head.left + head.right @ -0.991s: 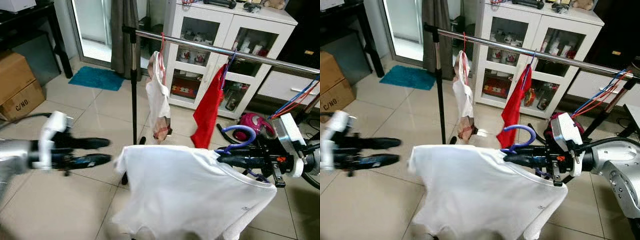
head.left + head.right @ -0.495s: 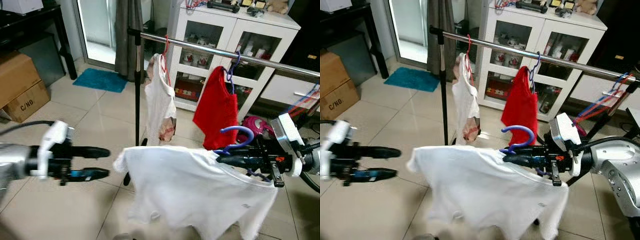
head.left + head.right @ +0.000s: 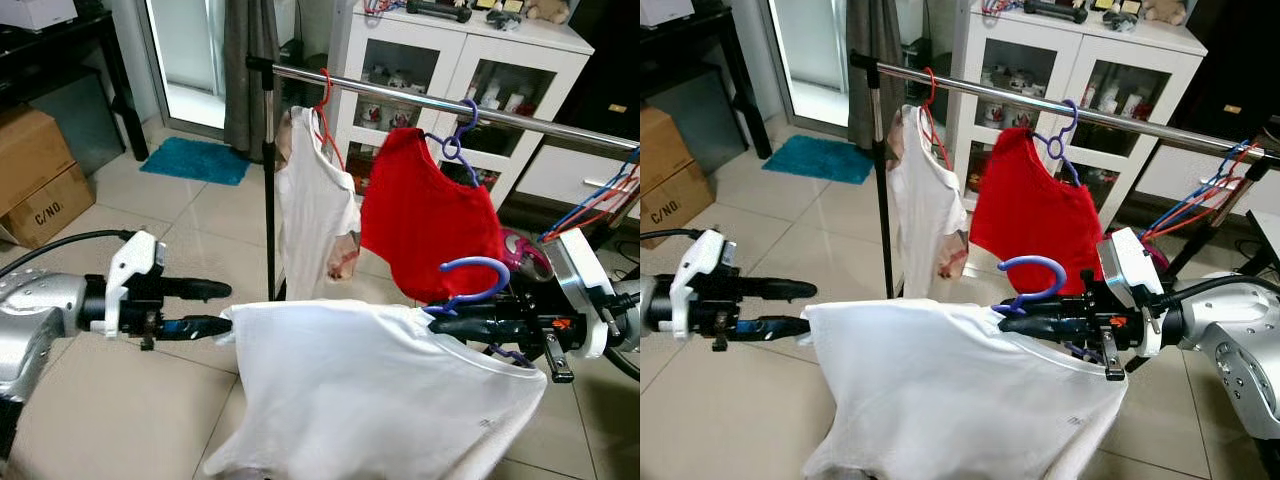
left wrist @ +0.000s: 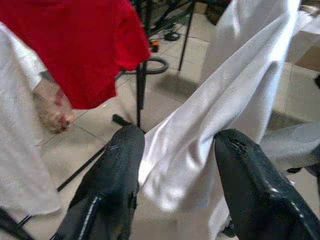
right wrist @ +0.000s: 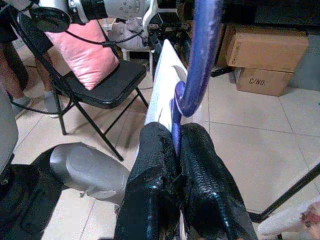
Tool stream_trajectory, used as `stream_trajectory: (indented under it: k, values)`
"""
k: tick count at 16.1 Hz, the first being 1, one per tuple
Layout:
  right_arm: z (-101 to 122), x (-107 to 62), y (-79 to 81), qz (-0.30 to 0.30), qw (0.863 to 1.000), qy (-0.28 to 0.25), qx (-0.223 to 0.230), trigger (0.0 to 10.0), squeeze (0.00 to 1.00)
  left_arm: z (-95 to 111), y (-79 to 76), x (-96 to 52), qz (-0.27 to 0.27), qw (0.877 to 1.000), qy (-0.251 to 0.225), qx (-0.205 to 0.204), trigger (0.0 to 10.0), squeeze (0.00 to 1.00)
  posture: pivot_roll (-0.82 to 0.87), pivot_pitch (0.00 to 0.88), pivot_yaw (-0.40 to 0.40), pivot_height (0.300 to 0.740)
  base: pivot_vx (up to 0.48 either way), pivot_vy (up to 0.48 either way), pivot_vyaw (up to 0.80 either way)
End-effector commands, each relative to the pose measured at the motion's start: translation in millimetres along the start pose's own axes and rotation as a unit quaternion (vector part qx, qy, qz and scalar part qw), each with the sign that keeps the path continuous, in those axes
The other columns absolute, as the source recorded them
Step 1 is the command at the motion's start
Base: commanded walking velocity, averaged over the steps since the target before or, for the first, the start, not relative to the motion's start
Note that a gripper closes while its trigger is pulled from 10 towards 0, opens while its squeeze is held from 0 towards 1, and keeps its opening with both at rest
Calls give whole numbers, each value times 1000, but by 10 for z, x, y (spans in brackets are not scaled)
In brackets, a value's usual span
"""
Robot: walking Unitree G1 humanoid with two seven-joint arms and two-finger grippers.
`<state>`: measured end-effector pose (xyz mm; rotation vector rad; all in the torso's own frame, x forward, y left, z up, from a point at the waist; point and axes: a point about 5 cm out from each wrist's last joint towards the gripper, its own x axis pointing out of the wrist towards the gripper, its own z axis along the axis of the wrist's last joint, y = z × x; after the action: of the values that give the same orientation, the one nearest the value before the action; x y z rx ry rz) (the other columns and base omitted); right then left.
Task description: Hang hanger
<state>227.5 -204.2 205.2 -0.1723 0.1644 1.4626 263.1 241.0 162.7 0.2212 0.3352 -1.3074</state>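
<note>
A white T-shirt (image 3: 370, 390) hangs on a purple hanger (image 3: 475, 268) whose hook stands up. My right gripper (image 3: 440, 322) is shut on that hanger just below the hook; in the right wrist view the hanger (image 5: 200, 55) rises from between the pressed fingers (image 5: 155, 165). My left gripper (image 3: 222, 308) is open at the shirt's left shoulder. In the left wrist view the white cloth (image 4: 190, 150) lies between its spread fingers (image 4: 115, 170). The steel rail (image 3: 400, 92) runs behind and above, carrying a red shirt (image 3: 430, 225) and a pale garment (image 3: 315, 210).
The rack's upright pole (image 3: 268, 180) stands behind the left gripper. A white glass-door cabinet (image 3: 440, 60) is behind the rail. Cardboard boxes (image 3: 40, 180) and a blue mat (image 3: 195, 160) lie to the left. Loose hangers (image 3: 600, 195) hang at the rail's right end.
My left gripper is still at the white shirt's shoulder. The red shirt on the rail has turned from edge-on to face me. The right gripper still holds the hanger.
</note>
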Motion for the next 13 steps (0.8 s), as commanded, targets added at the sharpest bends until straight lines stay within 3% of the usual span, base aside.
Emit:
stream_trajectory:
  k: [1,4,13]
  values:
    - [86,-38,15,1,1000,-9,-15,10000,0,26,-6,62,-19,1000,-6,3,0,0,52,0,-27,740,0,0,0]
    - [104,-42,-5,2,1000,-11,-16,10000,0,8,-13,140,-38,999,-11,-1,0,0,53,0,-29,740,0,0,0]
    - [125,-46,-30,1,1000,-15,-18,10000,0,27,21,121,-35,999,-23,-8,0,0,56,0,-32,740,0,0,0]
